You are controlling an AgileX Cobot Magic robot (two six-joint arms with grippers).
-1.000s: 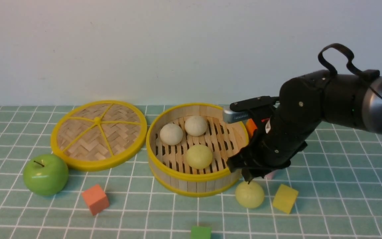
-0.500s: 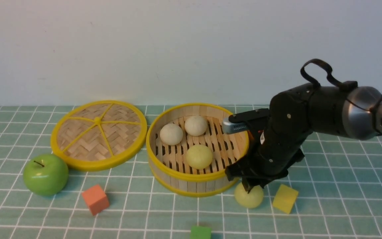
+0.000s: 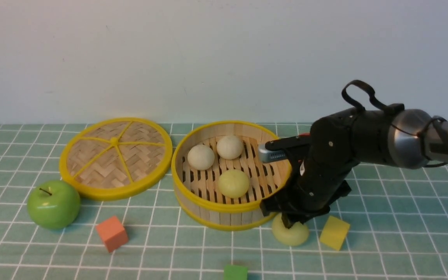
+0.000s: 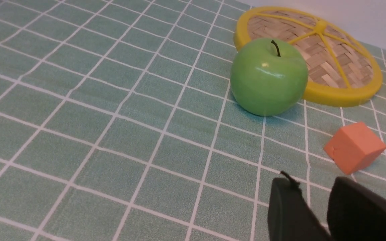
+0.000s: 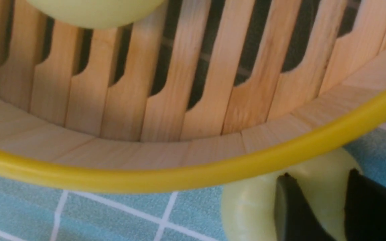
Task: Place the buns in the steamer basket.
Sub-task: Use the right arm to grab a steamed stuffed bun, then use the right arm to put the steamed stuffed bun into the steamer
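The steamer basket (image 3: pixel 216 208) stands mid-table with three buns in it: two off-white ones (image 3: pixel 200 157) (image 3: pixel 230 147) and a pale yellow-green one (image 3: pixel 233 183). Another pale yellow-green bun (image 3: pixel 291 235) lies on the cloth against the basket's front right wall. My right gripper (image 3: pixel 288 223) reaches down onto it. In the right wrist view the fingers (image 5: pixel 293 204) dig into the squashed bun (image 5: pixel 246 211) just outside the yellow rim (image 5: pixel 193 175). My left gripper (image 4: pixel 313 182) hovers over bare cloth, open and empty; the front view does not show it.
A flat woven lid (image 3: pixel 115 157) lies left of the basket, with a green apple (image 3: pixel 53 204) in front of it. An orange cube (image 3: pixel 111 233), a green cube (image 3: pixel 235 272) and a yellow cube (image 3: pixel 335 232) sit on the cloth, the yellow one right beside the gripped bun.
My right arm has come down onto the bun beside the basket. Its fingers have narrowed and the bun now looks flattened.
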